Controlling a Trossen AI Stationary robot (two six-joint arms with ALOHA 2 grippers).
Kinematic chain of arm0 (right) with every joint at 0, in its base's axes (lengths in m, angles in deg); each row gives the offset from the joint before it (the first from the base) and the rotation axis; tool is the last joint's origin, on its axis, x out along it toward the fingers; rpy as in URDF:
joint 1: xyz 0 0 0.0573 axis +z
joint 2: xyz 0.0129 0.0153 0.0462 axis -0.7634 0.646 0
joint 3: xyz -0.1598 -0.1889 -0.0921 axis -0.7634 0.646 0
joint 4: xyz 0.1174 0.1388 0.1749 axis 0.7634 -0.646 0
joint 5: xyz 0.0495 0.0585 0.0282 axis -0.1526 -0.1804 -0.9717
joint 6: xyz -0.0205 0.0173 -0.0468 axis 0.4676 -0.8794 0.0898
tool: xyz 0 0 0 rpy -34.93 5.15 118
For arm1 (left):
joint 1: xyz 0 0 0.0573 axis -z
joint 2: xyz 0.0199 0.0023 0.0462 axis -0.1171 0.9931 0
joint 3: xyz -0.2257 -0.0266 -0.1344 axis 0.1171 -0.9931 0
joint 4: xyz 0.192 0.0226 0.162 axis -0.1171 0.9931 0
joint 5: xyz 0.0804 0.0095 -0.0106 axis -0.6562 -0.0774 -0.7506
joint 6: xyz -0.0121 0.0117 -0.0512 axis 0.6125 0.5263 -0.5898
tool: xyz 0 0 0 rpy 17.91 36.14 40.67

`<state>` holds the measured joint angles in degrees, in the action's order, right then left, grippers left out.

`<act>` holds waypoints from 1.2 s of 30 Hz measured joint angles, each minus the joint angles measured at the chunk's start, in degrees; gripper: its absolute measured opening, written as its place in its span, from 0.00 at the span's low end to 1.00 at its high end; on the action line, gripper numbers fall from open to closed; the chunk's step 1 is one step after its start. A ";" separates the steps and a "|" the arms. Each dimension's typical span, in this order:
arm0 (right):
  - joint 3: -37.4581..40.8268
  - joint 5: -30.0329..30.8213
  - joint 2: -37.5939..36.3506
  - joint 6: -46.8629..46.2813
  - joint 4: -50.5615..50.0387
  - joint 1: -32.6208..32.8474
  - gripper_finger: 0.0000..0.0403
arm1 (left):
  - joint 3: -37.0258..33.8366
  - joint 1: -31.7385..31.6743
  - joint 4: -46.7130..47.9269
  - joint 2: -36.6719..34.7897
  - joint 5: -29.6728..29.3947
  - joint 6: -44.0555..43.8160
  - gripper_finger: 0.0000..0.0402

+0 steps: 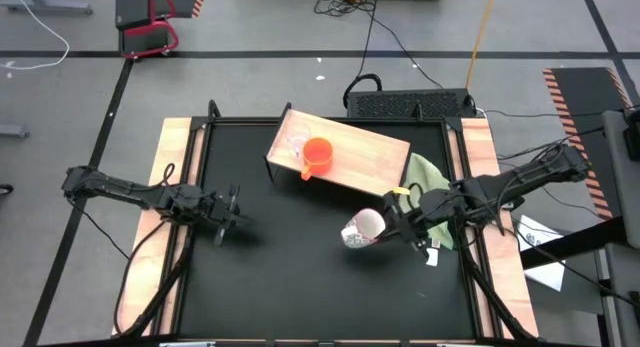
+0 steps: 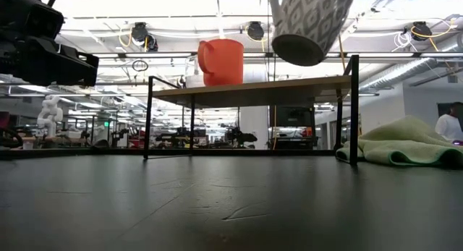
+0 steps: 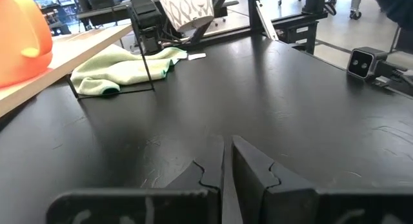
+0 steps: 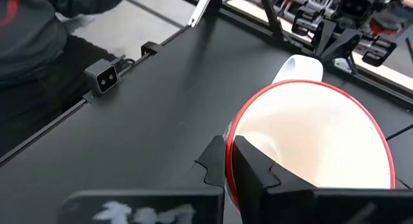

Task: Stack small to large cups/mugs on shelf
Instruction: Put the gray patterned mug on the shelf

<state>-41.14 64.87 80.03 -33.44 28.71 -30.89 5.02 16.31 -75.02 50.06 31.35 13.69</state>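
The white mug with the dark pattern [image 1: 360,230] hangs in my right gripper [image 1: 388,225] above the table's middle right, in front of the shelf; the low view shows it [image 2: 311,19] high and tilted. The shelf [image 1: 375,147], a light wooden board on black legs, stands at the far middle. On it stand the orange-red mug [image 1: 317,155] and, to its far left, the clear cup [image 1: 295,142]. My left gripper [image 1: 232,215] is shut and empty, low over the table's left part [image 3: 226,162]. My right gripper holds the patterned mug by its red-edged rim [image 4: 228,146], one finger [image 4: 258,169] inside the mug and one [image 4: 210,162] outside its wall. The fingers come from the table's right. The mug is lifted clear and tilted, its handle [image 4: 300,68] on the far side from the fingers.
A green cloth [image 1: 425,177] lies at the shelf's right end, near my right arm; it also shows in the low view [image 2: 405,146]. A small camera [image 3: 364,61] sits at the table's near edge. Bare black table lies in front of the shelf.
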 joint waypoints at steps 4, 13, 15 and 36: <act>3.38 0.02 -3.23 -0.66 1.78 0.00 0.01 | 0.00 -0.02 0.00 0.01 0.32 0.01 0.08; 7.07 0.02 -6.72 -2.30 4.01 0.00 0.01 | 0.00 0.00 -0.03 0.00 0.34 0.24 0.08; 7.30 0.02 -6.75 -2.41 3.96 0.00 0.01 | 0.00 0.00 -0.04 0.02 0.34 0.25 0.08; 7.32 -0.03 -6.67 -0.71 7.19 -0.45 0.01 | 0.00 -0.02 -0.09 0.01 0.32 0.24 0.08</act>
<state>-33.82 64.84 73.36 -34.15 35.90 -31.34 5.02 16.29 -75.11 50.07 31.67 13.93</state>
